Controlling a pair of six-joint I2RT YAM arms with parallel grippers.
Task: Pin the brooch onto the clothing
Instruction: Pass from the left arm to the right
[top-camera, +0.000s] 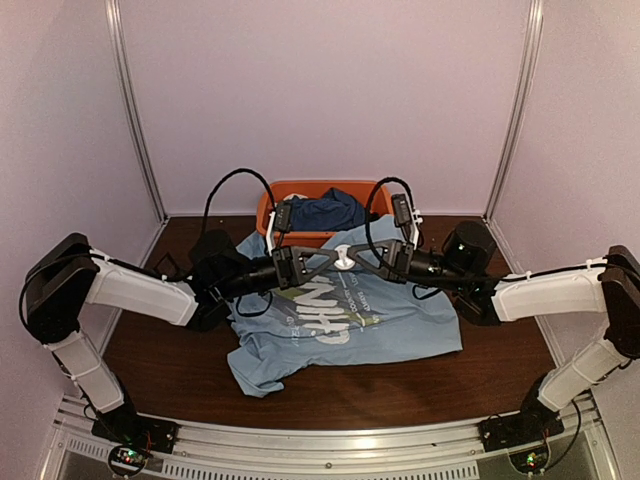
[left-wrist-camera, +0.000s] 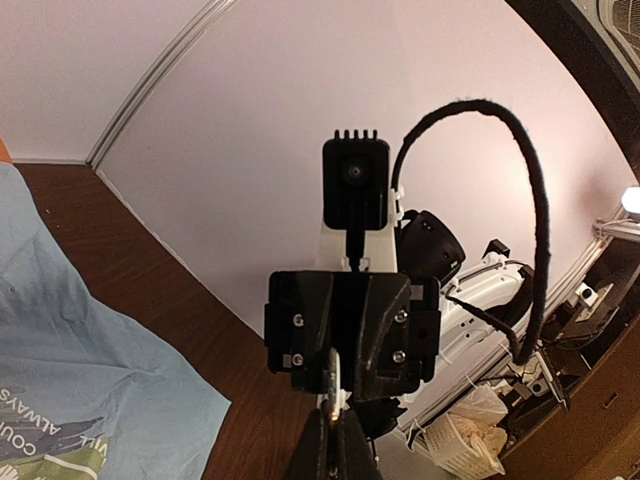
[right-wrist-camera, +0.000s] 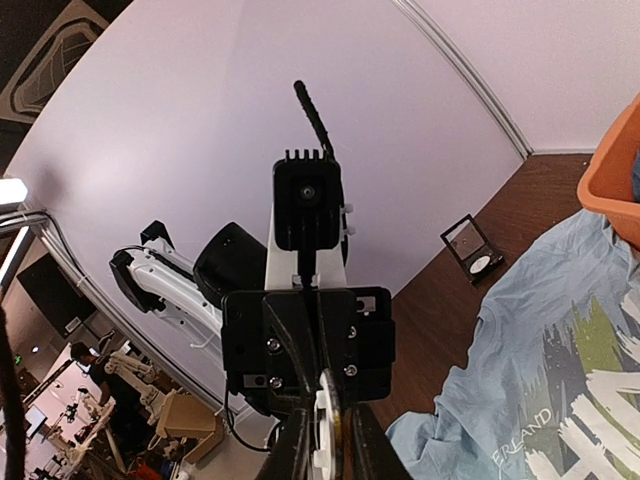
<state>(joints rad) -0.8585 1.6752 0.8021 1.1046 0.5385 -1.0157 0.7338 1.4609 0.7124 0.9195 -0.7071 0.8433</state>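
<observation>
The two hands meet tip to tip in the air above the light blue T-shirt (top-camera: 350, 320), which lies rumpled on the tabletop (top-camera: 170, 370) with its print facing up. The left hand (left-wrist-camera: 330, 445) is clenched on the brooch (left-wrist-camera: 330, 380), which shows edge-on as a thin gold disc between the two. The right hand (right-wrist-camera: 325, 455) holds its fingers slightly open around the same disc from the opposite side.
</observation>
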